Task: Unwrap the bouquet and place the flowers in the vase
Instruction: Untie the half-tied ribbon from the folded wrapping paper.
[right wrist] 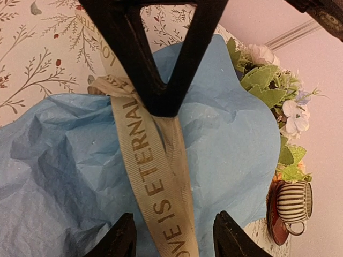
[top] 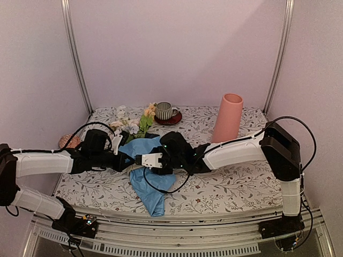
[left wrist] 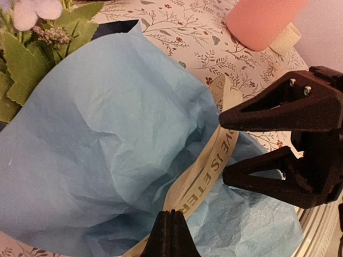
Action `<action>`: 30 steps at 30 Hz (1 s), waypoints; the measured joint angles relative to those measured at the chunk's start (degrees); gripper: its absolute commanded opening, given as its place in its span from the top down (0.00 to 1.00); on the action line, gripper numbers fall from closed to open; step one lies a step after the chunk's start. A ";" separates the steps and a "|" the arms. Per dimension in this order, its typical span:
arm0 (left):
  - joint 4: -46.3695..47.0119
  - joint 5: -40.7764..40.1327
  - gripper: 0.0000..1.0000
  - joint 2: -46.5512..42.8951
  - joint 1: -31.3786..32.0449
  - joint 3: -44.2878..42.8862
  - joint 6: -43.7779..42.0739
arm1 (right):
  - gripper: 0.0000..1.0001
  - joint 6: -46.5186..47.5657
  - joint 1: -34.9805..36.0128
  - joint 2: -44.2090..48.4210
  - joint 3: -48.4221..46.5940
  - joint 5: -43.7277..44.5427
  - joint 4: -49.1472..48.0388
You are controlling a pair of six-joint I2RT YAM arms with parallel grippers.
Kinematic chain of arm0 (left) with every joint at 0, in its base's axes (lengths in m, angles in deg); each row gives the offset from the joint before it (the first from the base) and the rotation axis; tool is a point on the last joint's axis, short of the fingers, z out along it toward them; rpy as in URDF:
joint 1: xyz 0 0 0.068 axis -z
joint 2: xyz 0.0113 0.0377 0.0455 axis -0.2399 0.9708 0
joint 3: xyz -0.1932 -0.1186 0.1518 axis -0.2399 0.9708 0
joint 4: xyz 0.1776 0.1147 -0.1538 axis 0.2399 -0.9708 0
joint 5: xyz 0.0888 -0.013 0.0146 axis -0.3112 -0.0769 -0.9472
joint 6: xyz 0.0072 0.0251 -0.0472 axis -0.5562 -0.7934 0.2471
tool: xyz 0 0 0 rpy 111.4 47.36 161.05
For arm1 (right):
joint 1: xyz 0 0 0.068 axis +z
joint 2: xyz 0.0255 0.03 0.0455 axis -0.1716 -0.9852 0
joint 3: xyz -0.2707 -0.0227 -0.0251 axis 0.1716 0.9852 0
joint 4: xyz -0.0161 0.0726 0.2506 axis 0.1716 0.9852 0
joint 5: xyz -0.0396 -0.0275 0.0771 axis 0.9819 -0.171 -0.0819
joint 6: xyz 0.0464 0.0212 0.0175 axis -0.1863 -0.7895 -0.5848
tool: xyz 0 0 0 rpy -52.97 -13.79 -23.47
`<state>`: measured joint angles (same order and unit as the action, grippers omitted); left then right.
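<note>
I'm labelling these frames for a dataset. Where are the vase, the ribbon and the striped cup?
vase (top: 228, 118), top external view, middle of its pink side.
ribbon (right wrist: 155, 176), right wrist view, on the lettered band.
striped cup (right wrist: 293, 201), right wrist view, on its striped wall.

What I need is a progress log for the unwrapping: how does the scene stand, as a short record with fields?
bouquet: lying on the table, flowers toward the far side, blue paper still on
ribbon: cream, across the blue paper
left fingers: shut on the ribbon
right fingers: open, one either side of the ribbon
vase: upright at the far right, no flowers in it
step: unwrapping not yet done
</note>
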<state>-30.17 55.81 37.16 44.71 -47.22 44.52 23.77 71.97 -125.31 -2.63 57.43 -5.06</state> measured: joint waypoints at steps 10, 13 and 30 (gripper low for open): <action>0.22 0.02 1.00 0.59 0.00 -0.02 -0.02 | 0.63 4.92 1.27 -2.93 -2.45 4.90 -1.03; 0.22 0.02 1.00 0.85 0.00 -0.02 0.00 | 0.74 5.05 1.53 -3.15 -2.47 5.03 -1.29; 0.17 -0.04 1.00 0.94 0.00 -0.02 -0.02 | 0.96 -2.16 0.00 2.75 3.02 1.07 -5.51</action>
<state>-30.00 55.77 38.10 44.71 -47.24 44.50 21.61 71.97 -122.56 0.38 58.50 -10.57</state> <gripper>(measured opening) 0.007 0.063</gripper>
